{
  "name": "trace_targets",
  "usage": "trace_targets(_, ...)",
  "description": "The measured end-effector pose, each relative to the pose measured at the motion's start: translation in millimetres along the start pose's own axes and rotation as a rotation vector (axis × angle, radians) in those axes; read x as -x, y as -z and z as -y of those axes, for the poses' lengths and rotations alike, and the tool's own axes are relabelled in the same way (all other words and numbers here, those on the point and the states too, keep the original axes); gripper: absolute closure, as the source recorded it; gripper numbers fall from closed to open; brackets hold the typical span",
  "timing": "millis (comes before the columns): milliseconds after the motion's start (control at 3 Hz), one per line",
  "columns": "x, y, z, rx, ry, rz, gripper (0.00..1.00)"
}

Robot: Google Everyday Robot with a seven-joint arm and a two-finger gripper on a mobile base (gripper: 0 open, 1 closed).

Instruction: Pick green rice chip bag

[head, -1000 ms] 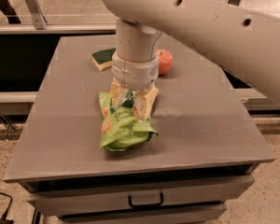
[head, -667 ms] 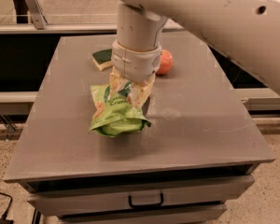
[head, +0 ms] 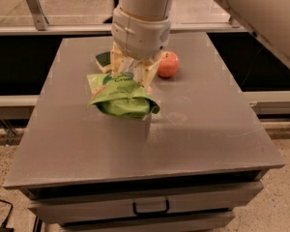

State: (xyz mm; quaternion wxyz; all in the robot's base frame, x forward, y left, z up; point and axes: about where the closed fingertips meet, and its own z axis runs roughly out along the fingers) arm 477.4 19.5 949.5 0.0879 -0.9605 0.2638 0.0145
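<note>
The gripper (head: 133, 79) is seen above the middle of the grey table (head: 208, 129), hanging from a thick white wrist that comes down from 12 o'clock. Its two cream-coloured fingers (head: 148, 73) are drawn in on the upper part of the green rice chip bag (head: 122, 99), so that the dark-green top patch with its white lettering is pinched between the jaws. Only a narrow gap is left between them, and it is filled by the bag. The rest of the light-green pouch is crumpled and spreads out from the jaws toward 6 and 7 o'clock, with a folded flap pointing to 4 o'clock. A shadow is cast on the tabletop just under the pouch; whether its lower edge touches the surface cannot be told. A green-and-yellow sponge (head: 103, 60) is seen at 11 o'clock from the bag, partly hidden behind the gripper. A red-orange apple (head: 167, 64) is placed at 2 o'clock from the bag, just beside the gripper and apart from it. A drawer (head: 150, 204) with a dark handle is set in the table's front at 6 o'clock; it is closed, so its contents are hidden.
</note>
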Motion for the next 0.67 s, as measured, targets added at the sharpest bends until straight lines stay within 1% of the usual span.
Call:
trace_targets(333, 7.5, 42.3, 18.6, -0.076, 0.028, -0.046, 1.00)
trace_targets(667, 7.5, 42.3, 18.6, -0.076, 0.028, -0.046, 1.00)
